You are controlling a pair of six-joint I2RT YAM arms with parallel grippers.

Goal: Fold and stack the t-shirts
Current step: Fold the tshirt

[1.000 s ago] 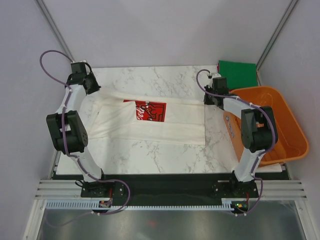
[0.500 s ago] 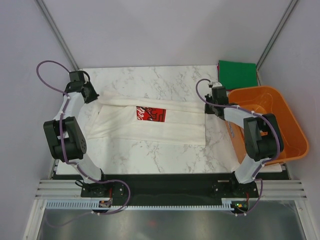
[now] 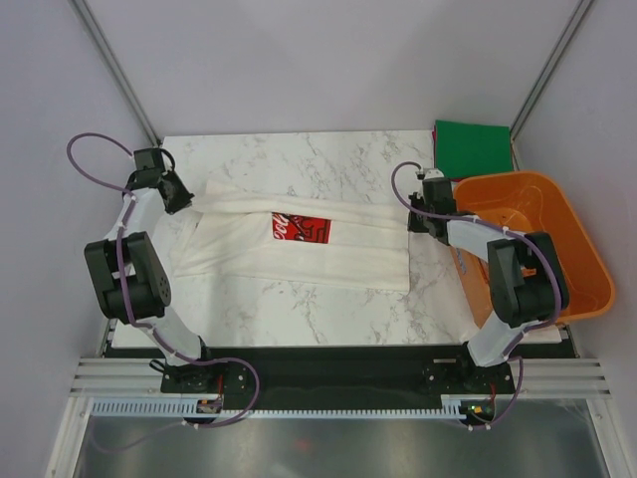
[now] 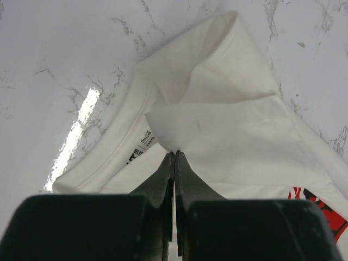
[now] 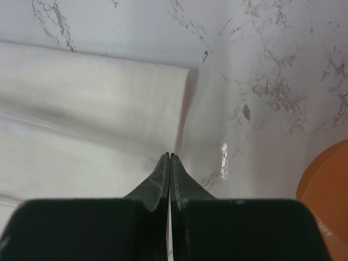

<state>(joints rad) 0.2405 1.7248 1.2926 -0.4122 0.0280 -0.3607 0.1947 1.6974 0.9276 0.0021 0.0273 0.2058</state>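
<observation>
1. The left gripper (image 4: 174, 155) has its fingers (image 4: 162, 182) pressed flat together with no gap. Their tips pinch a thin flap of the white t-shirt (image 4: 228, 125) near the collar.
2. The right gripper (image 5: 169, 156) is closed just as tightly. Its tips sit at the shirt's right end and appear to nip a thin bit of cloth, just below where a folded-over band of fabric stops.
3. From above, the white t-shirt lies spread across the middle of the counter (image 3: 299, 159), running from the left edge towards the right edge. Its far side is turned over towards the near side in a long band.
4. The red print (image 3: 301, 228) shows only in part, with the band covering its upper part.
5. Only the top view shows the green t-shirt (image 3: 472, 147). It lies folded square at the far right corner, well apart from the white one.
6. The orange basket (image 3: 557, 284) stands on the counter's right end. The right wrist view catches only an orange sliver of it at the lower right.
7. Only the left wrist view shows the neck label (image 4: 138, 150), and its lettering can be partly read, as Coca-Cola.
8. In the top view both sets of fingertips are hidden under the wrists, so the grip cannot be judged there.
</observation>
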